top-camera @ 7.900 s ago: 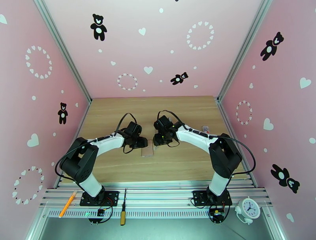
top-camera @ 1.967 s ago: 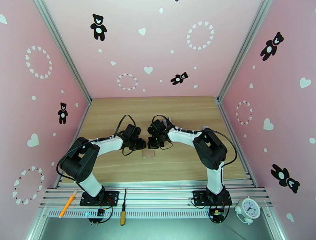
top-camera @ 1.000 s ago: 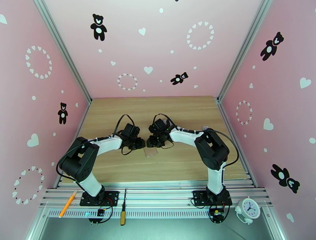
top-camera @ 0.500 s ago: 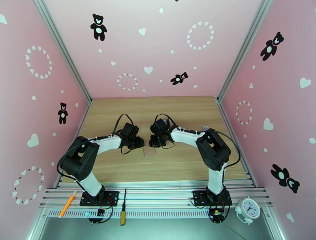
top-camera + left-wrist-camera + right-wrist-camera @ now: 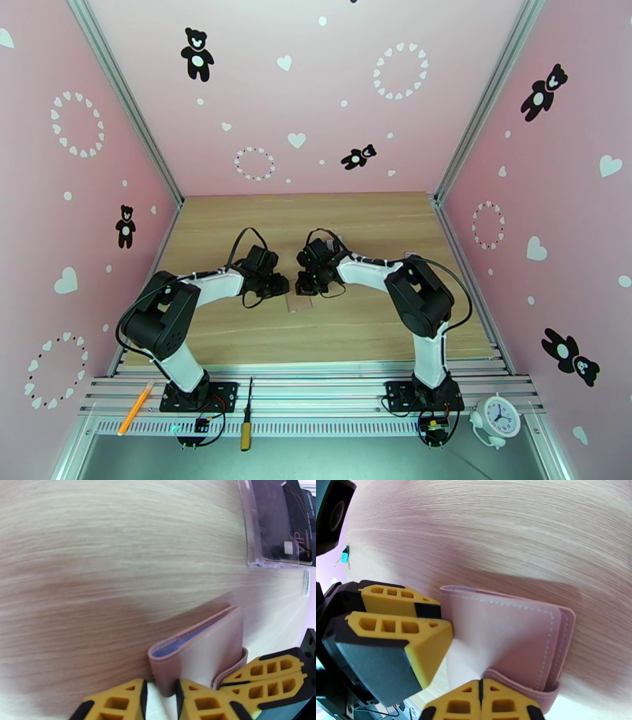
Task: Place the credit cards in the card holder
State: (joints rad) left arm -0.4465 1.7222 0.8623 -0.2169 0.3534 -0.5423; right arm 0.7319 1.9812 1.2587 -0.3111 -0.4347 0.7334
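Note:
The card holder (image 5: pixel 505 638), a tan-pink wallet, lies closed on the wooden table between both arms (image 5: pixel 299 303). My left gripper (image 5: pixel 162 693) is shut on the wallet's near corner, one yellow finger on each side of the cover. My right gripper (image 5: pixel 480 699) is shut with its fingertips pressed together at the end of the snap tab (image 5: pixel 525 691); whether the tab is pinched I cannot tell. In the top view the left gripper (image 5: pixel 278 286) and right gripper (image 5: pixel 305 286) meet over the wallet. A dark credit card (image 5: pixel 302 527) stands in a clear rack (image 5: pixel 272 527) beyond.
The clear rack sits near the right gripper. A small green binder clip (image 5: pixel 344 557) lies on the table past the left gripper. A pencil (image 5: pixel 136 408), a screwdriver (image 5: pixel 246 426) and a white clock (image 5: pixel 498 414) rest on the near rail.
The right gripper's jaws have closed at the wallet's tab. Both arms have barely shifted, and the left gripper keeps its hold on the wallet.

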